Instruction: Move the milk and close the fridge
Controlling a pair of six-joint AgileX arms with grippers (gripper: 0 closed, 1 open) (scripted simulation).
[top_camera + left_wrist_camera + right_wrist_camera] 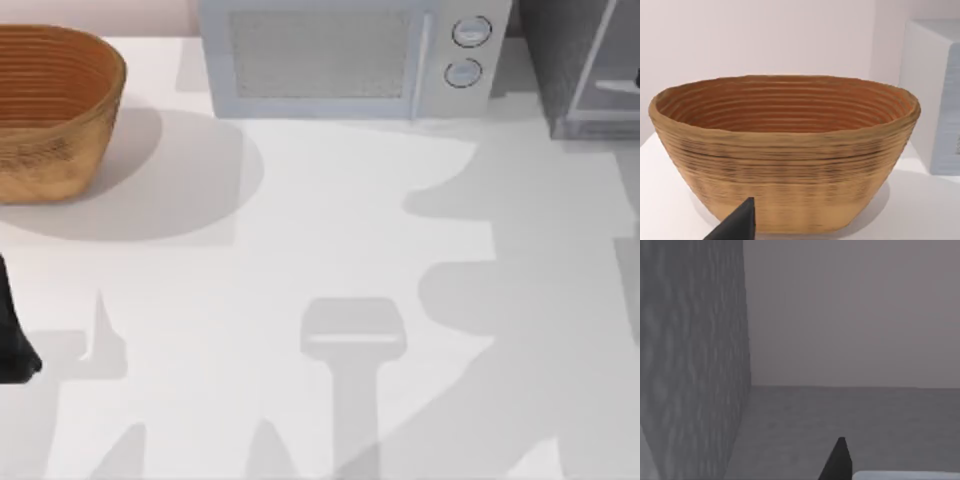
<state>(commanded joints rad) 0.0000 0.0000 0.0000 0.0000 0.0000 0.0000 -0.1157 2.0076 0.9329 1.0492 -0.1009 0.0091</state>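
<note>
Along the desk's far edge you have a woven tan wicker basket at the left, a light grey microwave with two round knobs in the middle, and the large grey fridge with speckled sides at the far right corner. Your left arm sits at the left edge — its end effector points at the basket, and you cannot tell its state. Your right end effector is inside the fridge's speckled interior — state likewise unclear.
</note>
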